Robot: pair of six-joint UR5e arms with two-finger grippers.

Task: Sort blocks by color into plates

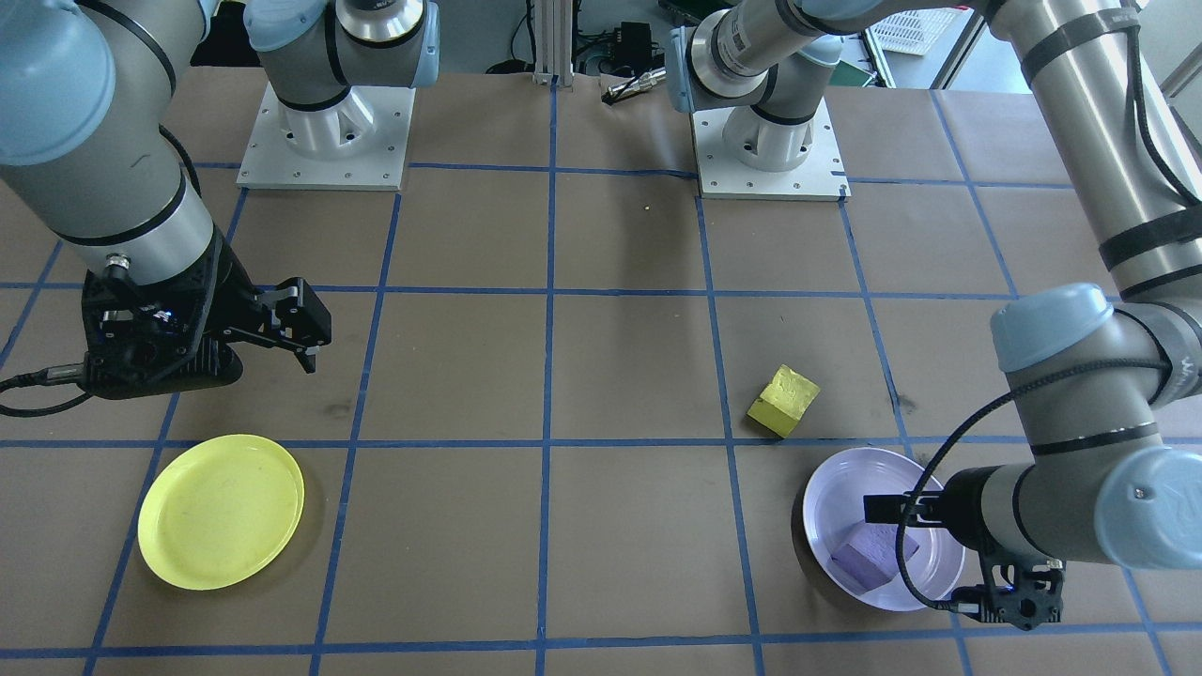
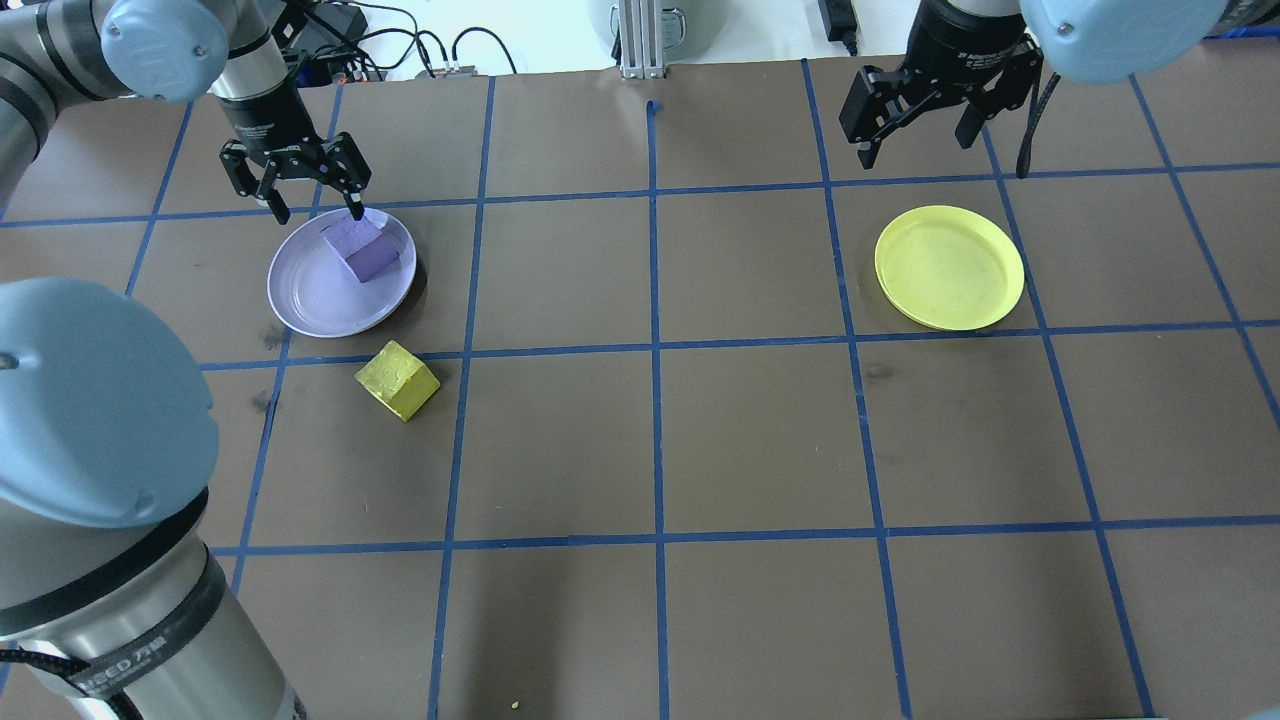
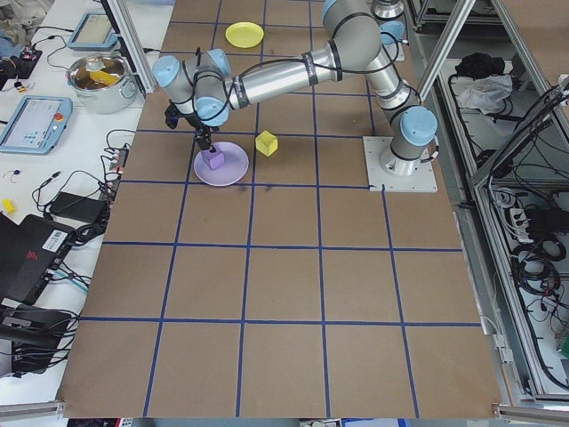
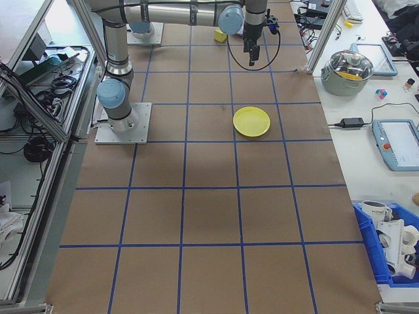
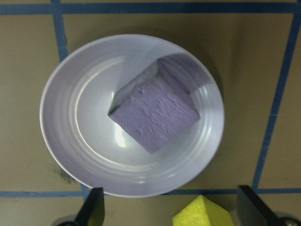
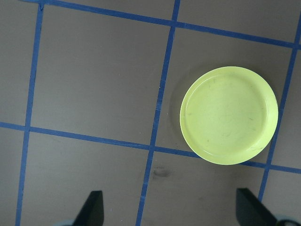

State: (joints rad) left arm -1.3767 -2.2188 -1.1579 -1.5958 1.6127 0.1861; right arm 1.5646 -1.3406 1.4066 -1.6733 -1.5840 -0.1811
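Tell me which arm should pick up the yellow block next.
Left, probably. The left gripper hangs open over the purple plate, and the yellow block lies just beside that plate. The right gripper is far across the table by the yellow plate.

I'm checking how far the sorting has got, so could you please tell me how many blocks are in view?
2. The purple block lies in the lavender plate, under the open left gripper. The yellow block sits on the table beside that plate. None seems hidden.

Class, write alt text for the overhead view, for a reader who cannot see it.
A purple block lies in a lavender plate under the open left gripper. A yellow block sits on the table beside that plate; the yellow plate is empty.
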